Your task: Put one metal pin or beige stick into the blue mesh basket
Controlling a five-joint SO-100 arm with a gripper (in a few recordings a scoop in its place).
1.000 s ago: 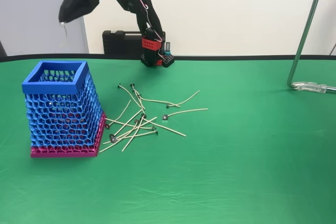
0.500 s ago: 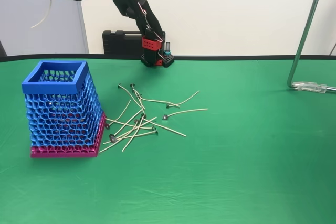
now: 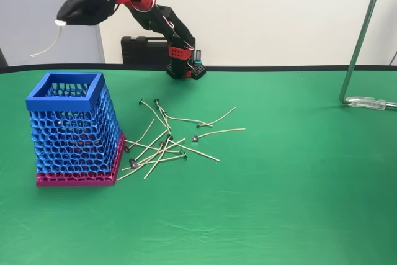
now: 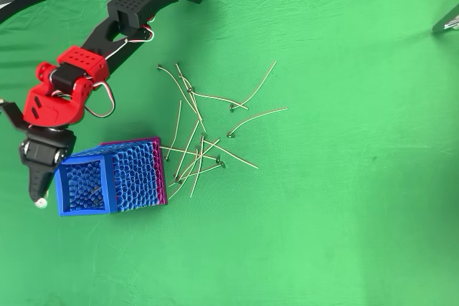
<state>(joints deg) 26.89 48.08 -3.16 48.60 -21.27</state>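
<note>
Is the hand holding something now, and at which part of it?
Yes. The hand pinches one beige stick at its top end, by the small round disc; the rest hangs free, high above the blue mesh basket.

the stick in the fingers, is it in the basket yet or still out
Out. In the fixed view the stick hangs from the gripper well above the blue mesh basket; overhead, the tip sits just outside the rim.
</note>
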